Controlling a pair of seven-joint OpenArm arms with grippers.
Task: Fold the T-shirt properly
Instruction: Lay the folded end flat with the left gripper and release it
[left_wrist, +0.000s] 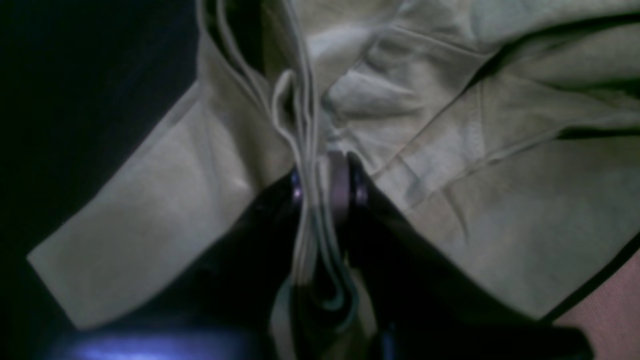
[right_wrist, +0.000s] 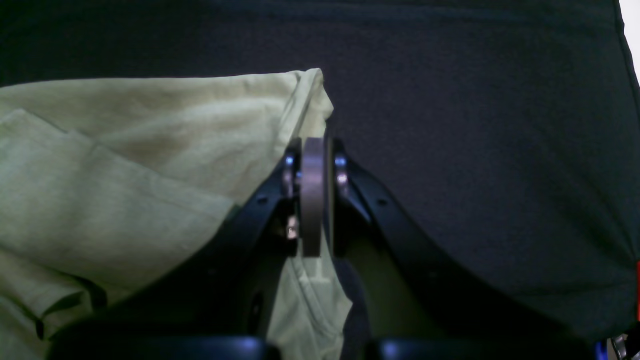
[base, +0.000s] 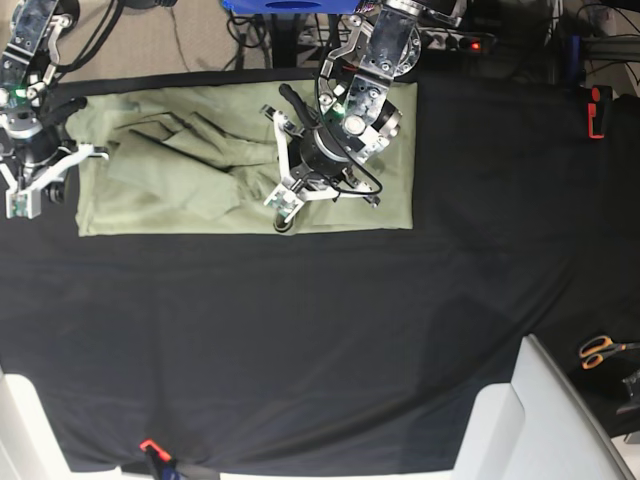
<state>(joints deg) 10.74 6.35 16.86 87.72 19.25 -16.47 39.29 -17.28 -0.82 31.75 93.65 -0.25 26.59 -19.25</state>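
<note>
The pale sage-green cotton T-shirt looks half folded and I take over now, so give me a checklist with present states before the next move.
1. Left gripper shut on bunched layers of the pale sage-green cotton T-shirt: ok.
2. Right gripper shut on the shirt's edge near a corner: not ok, shut but empty beside the shirt.
3. Shirt wholly on the black table cloth, nothing overhanging: ok.
4. Fabric smooth between the two grippers: not ok, creased and rumpled in the base view.
5. How many layers the left gripper holds: cannot tell.
6. Orange-handled scissors far from the shirt: ok.
</note>
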